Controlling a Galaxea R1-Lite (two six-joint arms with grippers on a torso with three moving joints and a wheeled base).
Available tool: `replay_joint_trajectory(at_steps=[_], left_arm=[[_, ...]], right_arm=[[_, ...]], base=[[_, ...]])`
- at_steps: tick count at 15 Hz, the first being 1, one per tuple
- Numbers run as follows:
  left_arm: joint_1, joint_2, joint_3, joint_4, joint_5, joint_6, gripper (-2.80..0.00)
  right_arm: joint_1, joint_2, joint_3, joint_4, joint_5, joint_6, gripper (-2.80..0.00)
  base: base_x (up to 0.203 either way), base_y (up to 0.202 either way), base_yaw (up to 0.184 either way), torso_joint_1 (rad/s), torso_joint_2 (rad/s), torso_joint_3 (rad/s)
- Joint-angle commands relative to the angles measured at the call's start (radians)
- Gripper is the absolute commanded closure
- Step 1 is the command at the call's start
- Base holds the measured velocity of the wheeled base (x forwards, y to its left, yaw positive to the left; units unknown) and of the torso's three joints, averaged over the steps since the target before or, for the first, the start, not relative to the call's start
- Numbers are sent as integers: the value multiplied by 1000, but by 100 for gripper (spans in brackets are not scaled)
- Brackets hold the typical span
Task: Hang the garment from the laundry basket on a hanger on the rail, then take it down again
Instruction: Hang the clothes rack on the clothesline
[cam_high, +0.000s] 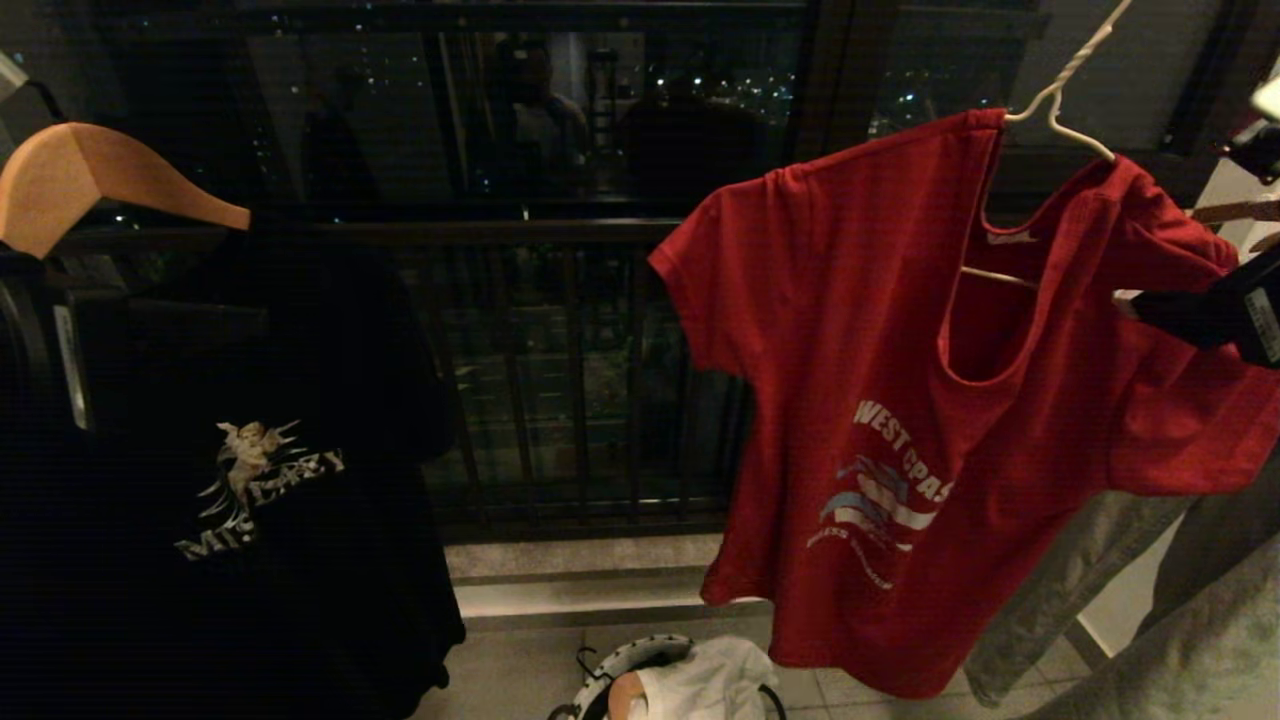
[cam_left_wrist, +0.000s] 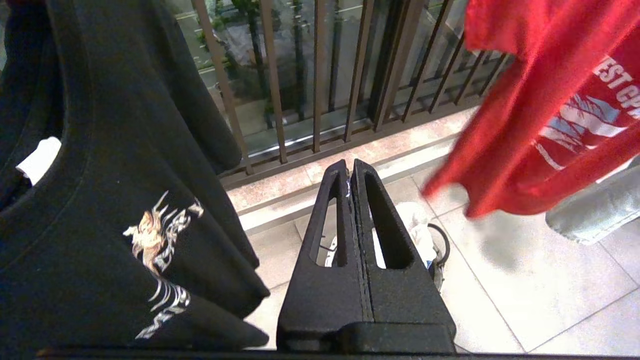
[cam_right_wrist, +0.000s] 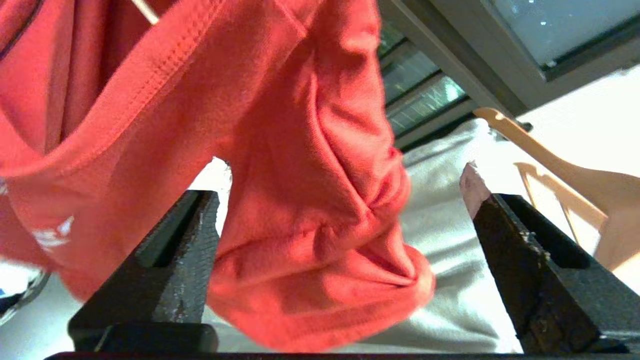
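The garment (cam_high: 900, 400), a red T-shirt with white "WEST COAST" lettering, hangs askew on the white wire hanger (cam_high: 1060, 95), whose hook runs out of the top of the head view. The rail is out of view. My right gripper (cam_right_wrist: 339, 185) stands open at the shirt's right sleeve (cam_right_wrist: 310, 210). The bunched sleeve hangs loose between the spread jaws, which do not clamp it. My left gripper (cam_left_wrist: 350, 167) is shut on nothing, in front of the upper part of the black shirt. The laundry basket (cam_high: 610, 670) sits on the floor below, and also shows in the left wrist view as the basket (cam_left_wrist: 440, 250) behind the fingers.
A black printed T-shirt (cam_high: 230, 450) hangs on a tan wooden hanger (cam_high: 90, 175) at the left. A white cloth (cam_high: 710, 680) lies in the basket. Grey cloth (cam_high: 1150, 600) hangs at the lower right, beside another wooden hanger (cam_right_wrist: 575, 175). A dark balcony railing (cam_high: 570, 380) runs behind.
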Motion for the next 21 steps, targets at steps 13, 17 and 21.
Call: replay_joint_trajectory(at_steps=[13,17,21], left_arm=[[0,13,0,2,0,-1,0],[0,45,1,2,0,-2,0],[-1,71,4,3,-3,-1,0]], right_arm=[[-52,-214,110,2,2,-1,0],[-61,-213,145,1,3,8,0],[-166,-219,196,1,14,10,0]], base=[[0,0,0,0,0,0],[0,0,0,0,0,0],[0,0,0,0,0,0]])
